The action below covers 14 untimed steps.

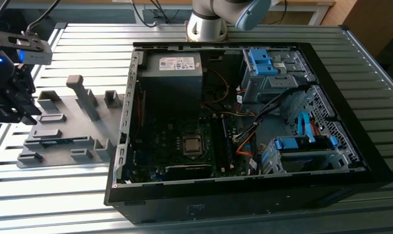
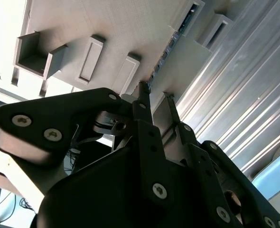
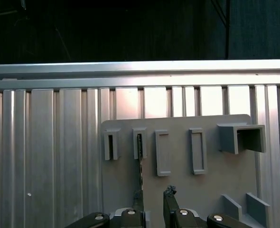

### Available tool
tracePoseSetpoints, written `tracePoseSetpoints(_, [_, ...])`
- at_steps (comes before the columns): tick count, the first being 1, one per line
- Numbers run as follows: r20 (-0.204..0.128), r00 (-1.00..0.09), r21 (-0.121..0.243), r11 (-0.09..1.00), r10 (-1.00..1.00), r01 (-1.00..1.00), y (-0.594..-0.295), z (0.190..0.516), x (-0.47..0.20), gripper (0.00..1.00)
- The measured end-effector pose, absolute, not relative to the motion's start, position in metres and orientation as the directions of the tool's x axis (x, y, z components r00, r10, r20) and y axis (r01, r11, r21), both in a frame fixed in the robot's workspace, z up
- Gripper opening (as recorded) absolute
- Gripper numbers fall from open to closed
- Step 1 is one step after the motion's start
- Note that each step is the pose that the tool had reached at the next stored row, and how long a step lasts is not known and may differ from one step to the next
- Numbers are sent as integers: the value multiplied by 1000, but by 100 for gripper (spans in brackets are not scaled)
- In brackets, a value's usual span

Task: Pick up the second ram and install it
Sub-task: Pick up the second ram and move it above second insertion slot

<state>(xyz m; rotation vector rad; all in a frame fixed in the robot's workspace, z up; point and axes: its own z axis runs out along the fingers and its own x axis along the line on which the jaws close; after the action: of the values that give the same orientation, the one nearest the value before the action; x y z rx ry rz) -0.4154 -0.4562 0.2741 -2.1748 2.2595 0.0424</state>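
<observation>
Above the second ram [image 3: 140, 166] slotted in the grey tray [image 3: 216, 175], the hand [image 3: 154, 194] hangs open, empty.

Ribbed metal table [image 1: 86, 48], grey holder tray [image 1: 73, 105] (slotted blocks), open computer case [image 1: 248, 200]

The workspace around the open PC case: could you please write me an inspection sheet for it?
Surface: slatted metal table, carrying the case and a grey tray at the exterior view's left.
Job's things: ram on edge in a tray slot, not lifted.
Clutter: nothing seen.
Gripper: gripper open over the tray, at the ram's end; one fingertip is in line with the stick, and I cannot tell if it touches.
Cables: orange, blue and black cables inside the case.
Surroundings: robot base behind the case.
</observation>
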Motion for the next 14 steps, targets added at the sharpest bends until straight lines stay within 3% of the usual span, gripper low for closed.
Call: tracePoseSetpoints(14, [-23, -31, 16, 31, -999, -999, -457, 268, -415, 31])
